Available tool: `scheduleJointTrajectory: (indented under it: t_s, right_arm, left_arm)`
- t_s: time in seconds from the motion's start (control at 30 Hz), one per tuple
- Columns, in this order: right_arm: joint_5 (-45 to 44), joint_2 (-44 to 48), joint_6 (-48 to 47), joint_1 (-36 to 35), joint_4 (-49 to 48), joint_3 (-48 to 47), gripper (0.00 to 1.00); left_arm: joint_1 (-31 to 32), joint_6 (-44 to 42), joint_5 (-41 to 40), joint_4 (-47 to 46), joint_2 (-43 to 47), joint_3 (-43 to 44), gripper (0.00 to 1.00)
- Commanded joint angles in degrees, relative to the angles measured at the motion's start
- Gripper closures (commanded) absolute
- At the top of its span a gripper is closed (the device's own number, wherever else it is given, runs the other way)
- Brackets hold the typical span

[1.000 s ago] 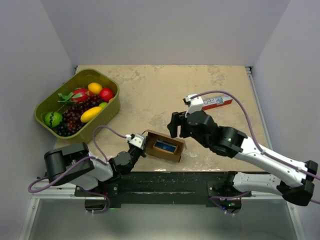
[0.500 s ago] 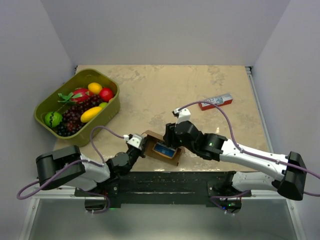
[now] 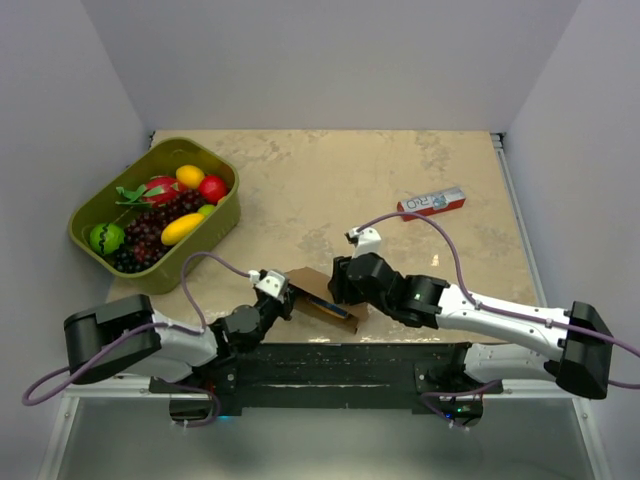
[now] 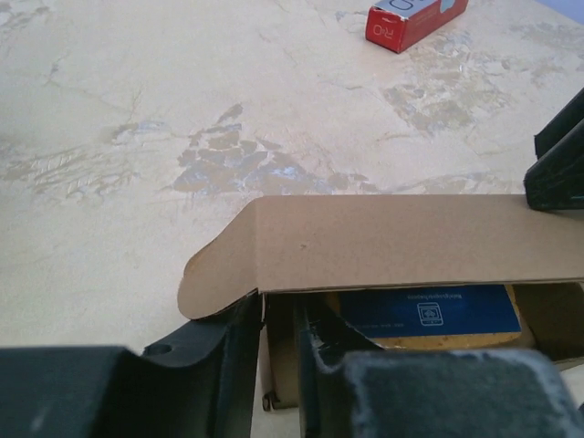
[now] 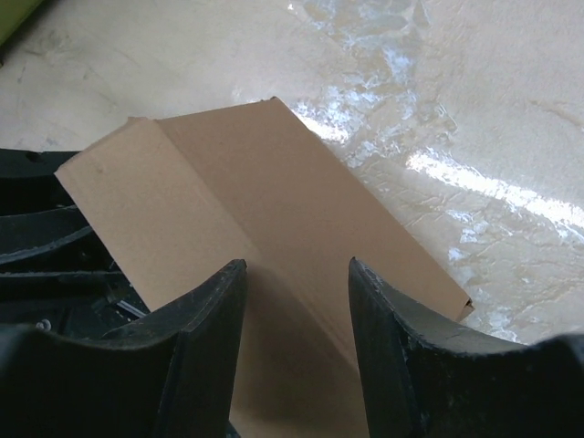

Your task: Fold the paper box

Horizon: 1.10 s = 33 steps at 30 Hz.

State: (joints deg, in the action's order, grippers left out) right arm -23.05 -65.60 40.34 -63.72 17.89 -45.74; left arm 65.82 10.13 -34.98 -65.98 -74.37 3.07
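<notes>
From the overhead view I have the paper box [image 3: 318, 292] sitting on the bench [image 3: 330, 190] at about 6 o'clock, close to the near edge and just ahead of the two arm bases. It is plain brown card, with its lid panel tipped over the top but not shut. Through the left wrist camera I can see under that lid to a blue printed card [image 4: 429, 310] lying inside on something yellow.

The left gripper [image 4: 278, 310] is at the box's 9 o'clock end. Its fingers [image 4: 239, 365] sit close together with the box's end wall standing between them. I cannot tell whether they are pinching that wall or merely straddling it.

The right gripper [image 5: 297, 274] comes in from the box's 2 o'clock side. Its fingers stand clearly apart, one on each side of the crease in the lid panel, and nothing is clamped between them. I can't tell whether the tips touch the card.

A green tray [image 3: 215, 235] full of fruit sits at 10 o'clock on the bench, well apart from the box. A narrow red-and-white carton [image 3: 432, 203] lies flat at 2 o'clock, also well clear of both arms.
</notes>
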Motion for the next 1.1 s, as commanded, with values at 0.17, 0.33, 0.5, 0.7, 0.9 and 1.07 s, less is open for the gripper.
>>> scheduleJointTrajectory:
  t_s: [0.17,0.33,0.5,0.7,0.9,1.07]
  right_arm:
    - [-3.58,-0.84,2.73,-0.61,-1.54,2.14,0.5]
    - [-3.93,-1.81,2.82,-0.7,-1.89,2.23,0.5]
    - [-4.2,-2.42,2.73,-0.79,-2.25,2.4,0.5]
    - [-4.9,-3.57,2.55,-0.96,-2.33,2.32,0.5]
    - [-5.16,-3.57,2.64,-1.05,-2.33,2.58,0.5]
    - [-5.6,-3.39,2.55,-1.14,-2.25,2.93,0.49]
  left_arm:
    - [0.62,6.2,2.2,11.19,11.16,-5.88,0.54]
    - [0.62,11.22,4.04,20.35,20.37,-7.11,0.42]
    - [0.62,17.45,7.2,32.03,29.88,-7.82,0.41]
    - [0.62,18.52,11.86,41.53,41.74,-6.33,0.41]
    - [0.62,19.84,14.41,51.19,50.18,-3.87,0.41]
    - [0.62,19.84,15.03,59.8,55.37,-0.53,0.41]
